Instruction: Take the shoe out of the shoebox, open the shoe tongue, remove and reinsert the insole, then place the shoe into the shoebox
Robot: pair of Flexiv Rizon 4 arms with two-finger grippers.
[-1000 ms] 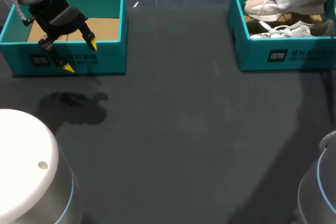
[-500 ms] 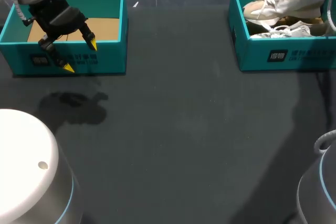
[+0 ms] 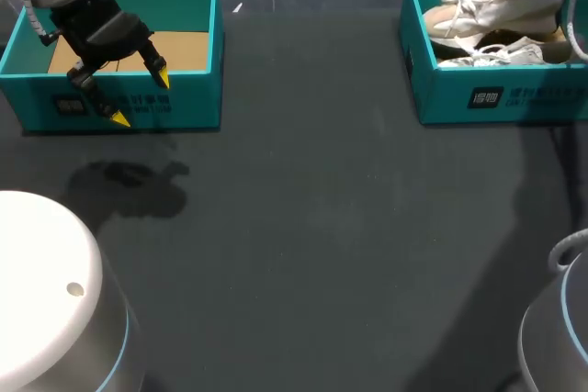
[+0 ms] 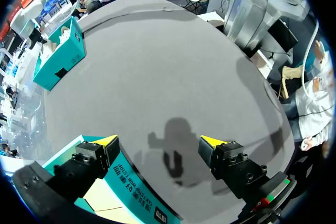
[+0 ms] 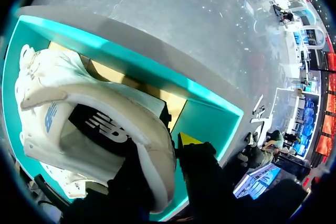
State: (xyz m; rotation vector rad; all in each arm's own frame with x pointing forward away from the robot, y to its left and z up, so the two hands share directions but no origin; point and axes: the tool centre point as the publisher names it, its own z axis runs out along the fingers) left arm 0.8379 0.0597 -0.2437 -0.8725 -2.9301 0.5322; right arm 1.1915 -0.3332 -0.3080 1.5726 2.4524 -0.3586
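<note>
- Dark grey matte tabletop (image 3: 322,227), teal cardboard shoebox (image 3: 478,98) far right
- Cream-and-white laced sneaker (image 3: 487,6) tilted over that shoebox, heel pinched by right pincer (image 5: 167,153)
- Left pincer (image 3: 140,98) spread, far left

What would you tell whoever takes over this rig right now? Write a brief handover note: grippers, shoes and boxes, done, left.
Left gripper: open, over the front wall of the left box.
Right gripper: shut on the heel of the shoe, tilted up above the second shoe in the right box.
Done: shoe taken out and worked on, now being lowered back in.
Left: finish lowering it into the right box, let go.
</note>
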